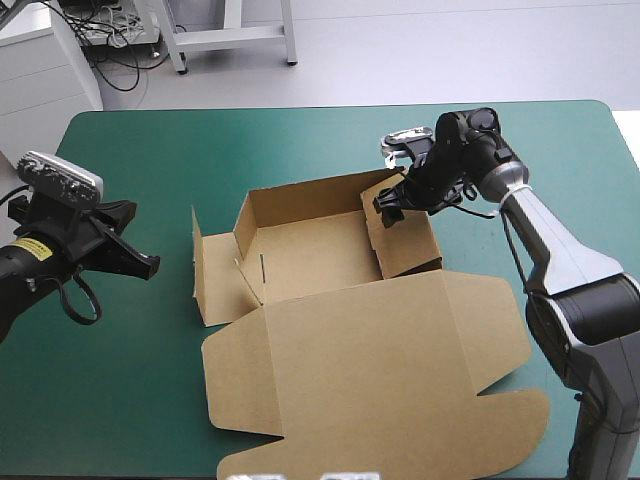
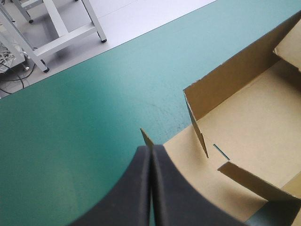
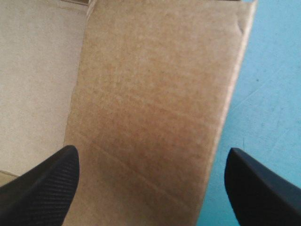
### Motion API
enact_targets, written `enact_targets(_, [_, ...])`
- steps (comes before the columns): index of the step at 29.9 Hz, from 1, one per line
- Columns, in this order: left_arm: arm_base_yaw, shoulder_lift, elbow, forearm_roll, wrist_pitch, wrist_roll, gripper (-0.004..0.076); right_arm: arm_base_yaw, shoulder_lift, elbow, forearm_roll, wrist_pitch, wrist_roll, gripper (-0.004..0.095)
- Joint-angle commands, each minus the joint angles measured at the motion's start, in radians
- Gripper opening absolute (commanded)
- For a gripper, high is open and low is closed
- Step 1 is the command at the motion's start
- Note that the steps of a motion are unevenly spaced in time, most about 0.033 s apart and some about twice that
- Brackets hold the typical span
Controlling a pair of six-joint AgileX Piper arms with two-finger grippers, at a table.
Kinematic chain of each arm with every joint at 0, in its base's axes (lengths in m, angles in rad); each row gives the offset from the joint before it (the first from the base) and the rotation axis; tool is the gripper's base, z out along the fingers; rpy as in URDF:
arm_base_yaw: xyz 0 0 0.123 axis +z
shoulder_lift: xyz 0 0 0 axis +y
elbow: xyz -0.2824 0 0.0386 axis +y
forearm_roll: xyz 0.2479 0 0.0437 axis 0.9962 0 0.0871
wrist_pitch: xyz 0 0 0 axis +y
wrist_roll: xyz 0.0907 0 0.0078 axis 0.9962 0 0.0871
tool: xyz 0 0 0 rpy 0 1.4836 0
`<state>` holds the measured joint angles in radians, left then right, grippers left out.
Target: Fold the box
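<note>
Brown board box [image 1: 320, 255], walls raised, lid flat; right fingers [image 3: 47, 183] wide astride one wall; left fingers [image 2: 131, 188] pressed together.

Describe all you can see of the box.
The box is cut brown board, half folded, mid-table on the teal-green cover. Its far wall and right wall stand raised; a left flap stands upright, splayed outward; the lid lies flat toward the near edge. The open right gripper straddles the right wall; contact is unclear. The shut left gripper sits apart, to its left.

A teal-green table cover [image 1: 120, 390].
</note>
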<state>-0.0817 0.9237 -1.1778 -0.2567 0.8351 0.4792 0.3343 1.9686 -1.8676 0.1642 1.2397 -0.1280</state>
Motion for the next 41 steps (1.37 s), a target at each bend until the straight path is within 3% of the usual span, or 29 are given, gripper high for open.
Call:
enact_targets(1, [-0.001, -0.011, -0.027, -0.024, -0.060, -0.006, -0.0026, -0.005, -0.028, -0.024, 0.021, 0.008, -0.008, 0.0778])
enact_targets(5, [-0.001, -0.011, -0.027, -0.024, -0.060, -0.006, -0.0026, -0.005, -0.017, -0.024, 0.017, 0.008, -0.008, 0.0758])
enact_targets(9, [-0.001, -0.011, -0.027, -0.024, -0.064, -0.006, -0.0026, -0.005, -0.015, -0.024, 0.017, 0.008, -0.008, 0.0651])
enact_targets(17, [-0.001, -0.011, -0.027, -0.026, -0.066, -0.006, -0.0026, -0.005, 0.000, -0.024, 0.021, 0.008, -0.008, 0.0244])
enact_targets(24, [-0.001, -0.011, -0.027, -0.034, -0.067, -0.006, -0.0026, -0.005, 0.015, -0.024, 0.008, 0.008, 0.005, -0.0023])
enact_targets(32, [-0.001, -0.011, -0.027, -0.032, -0.069, -0.006, -0.0026, -0.047, -0.076, -0.024, -0.005, 0.008, -0.056, -0.0023])
enact_targets(41, [-0.001, -0.011, -0.027, -0.032, -0.091, -0.038, -0.0026, -0.264, -0.287, -0.024, 0.131, 0.008, -0.161, -0.0023])
